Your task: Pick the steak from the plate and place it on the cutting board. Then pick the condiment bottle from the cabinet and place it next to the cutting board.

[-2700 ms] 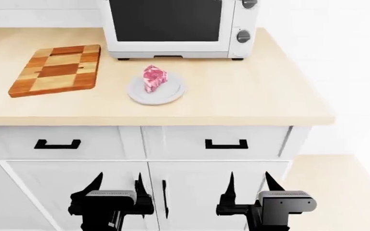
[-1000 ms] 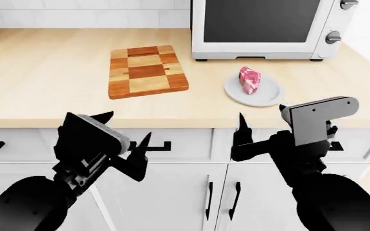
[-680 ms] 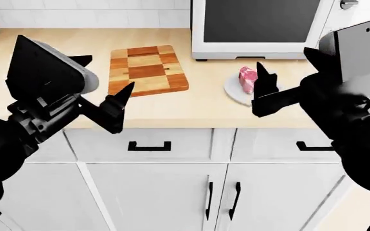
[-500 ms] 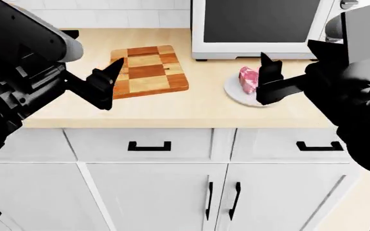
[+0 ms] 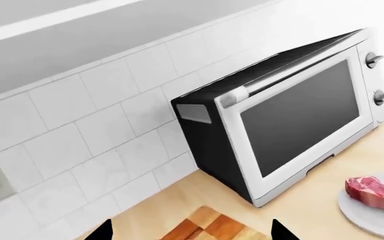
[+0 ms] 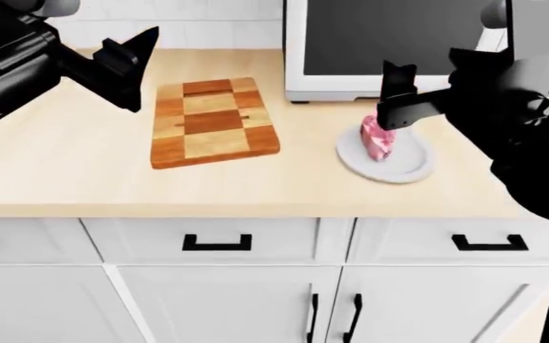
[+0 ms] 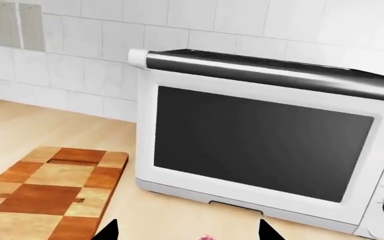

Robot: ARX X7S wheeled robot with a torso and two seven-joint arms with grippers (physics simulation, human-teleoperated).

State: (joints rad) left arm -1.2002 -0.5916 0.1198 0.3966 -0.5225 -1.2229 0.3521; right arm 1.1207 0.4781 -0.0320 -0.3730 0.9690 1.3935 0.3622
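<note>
Head view shows your right tool spread wide above the steak on the plate, ready to grasp; left tool also spread, idle.

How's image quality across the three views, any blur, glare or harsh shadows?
Head view: sharp, flat even light, only a faint shadow under the steak on the plate. Left wrist view: tilted framing, soft sheen on the microwave top. Right wrist view: crisp, a bright highlight along the microwave's top edge, no blur.
</note>
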